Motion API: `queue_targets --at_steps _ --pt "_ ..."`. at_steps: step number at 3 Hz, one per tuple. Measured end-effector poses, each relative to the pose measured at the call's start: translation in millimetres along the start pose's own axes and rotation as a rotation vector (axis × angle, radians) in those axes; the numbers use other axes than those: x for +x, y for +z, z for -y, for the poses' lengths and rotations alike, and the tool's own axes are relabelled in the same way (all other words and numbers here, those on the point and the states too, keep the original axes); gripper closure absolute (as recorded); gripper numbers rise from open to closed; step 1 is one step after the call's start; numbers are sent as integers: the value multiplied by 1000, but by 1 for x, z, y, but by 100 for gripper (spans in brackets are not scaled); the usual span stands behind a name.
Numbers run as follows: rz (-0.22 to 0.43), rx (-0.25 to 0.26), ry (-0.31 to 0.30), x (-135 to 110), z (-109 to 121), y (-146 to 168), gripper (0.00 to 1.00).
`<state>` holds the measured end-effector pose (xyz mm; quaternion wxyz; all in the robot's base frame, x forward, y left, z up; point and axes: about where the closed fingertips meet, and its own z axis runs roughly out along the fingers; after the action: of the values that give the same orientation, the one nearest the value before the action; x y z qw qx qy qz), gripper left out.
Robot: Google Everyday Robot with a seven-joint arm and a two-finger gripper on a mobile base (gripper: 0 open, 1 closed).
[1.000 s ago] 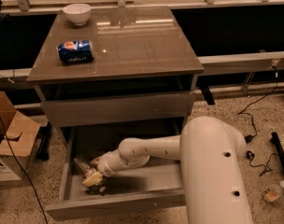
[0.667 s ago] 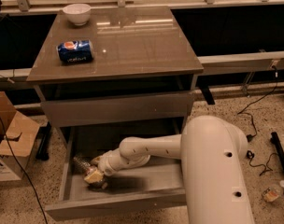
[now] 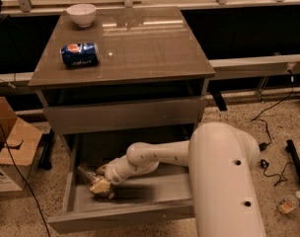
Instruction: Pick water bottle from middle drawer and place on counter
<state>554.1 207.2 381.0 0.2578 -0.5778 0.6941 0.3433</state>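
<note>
Clear water bottle (image 3: 85, 172), claw (image 3: 101, 187) beside, smooth grey middle drawer (image 3: 140, 217)

Pincer (image 3: 101, 185) low in open middle drawer (image 3: 140, 217), beside water bottle (image 3: 84, 171)

place: robot lab | cues: speckled floor (image 3: 34, 216), loose cables (image 3: 274, 111), cardboard box (image 3: 14, 149) | tool (image 3: 101, 186): in middle drawer (image 3: 123, 217)

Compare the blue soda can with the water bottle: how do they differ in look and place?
The blue soda can is opaque blue; the water bottle is clear. The blue soda can lies on the counter; the water bottle sits in the open middle drawer. The gripper is in that drawer beside the water bottle, far from the blue soda can. Both seem to lie sideways.
</note>
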Motion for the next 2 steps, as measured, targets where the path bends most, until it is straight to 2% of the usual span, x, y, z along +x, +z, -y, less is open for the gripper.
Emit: queue_targets --at_steps 1,2 --pt "18 -56 -50 1 2 -31 100" --pt "59 -97 -107 4 -12 -87 100"
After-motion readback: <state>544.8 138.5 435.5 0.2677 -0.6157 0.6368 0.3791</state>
